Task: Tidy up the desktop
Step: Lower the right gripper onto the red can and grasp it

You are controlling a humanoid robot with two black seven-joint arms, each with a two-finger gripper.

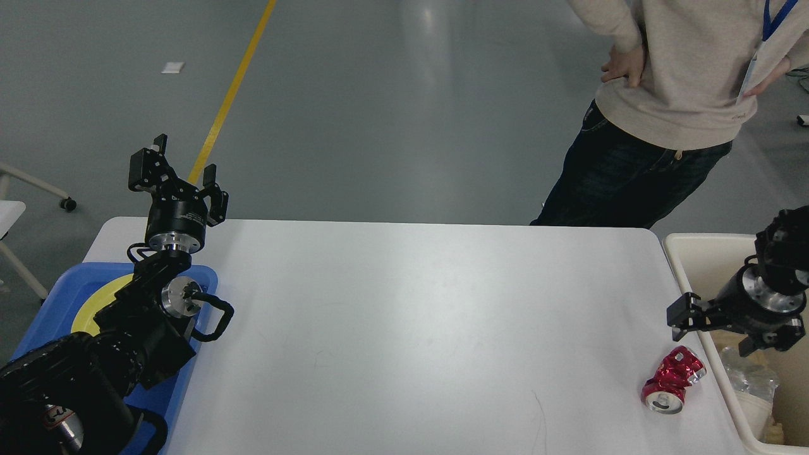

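White smooth desktop (411, 328) has rounded corners.

I am not finding any text I can read from here. I am seeing small pale lettering on the black body of my left gripper (179, 177), but it is too fine to make out. I am also seeing a red and white marking on the lower part of my left arm (58, 414) near the view's edge, blurred past reading. The crushed red can (672, 379) on the desktop (417, 328) is showing no legible brand
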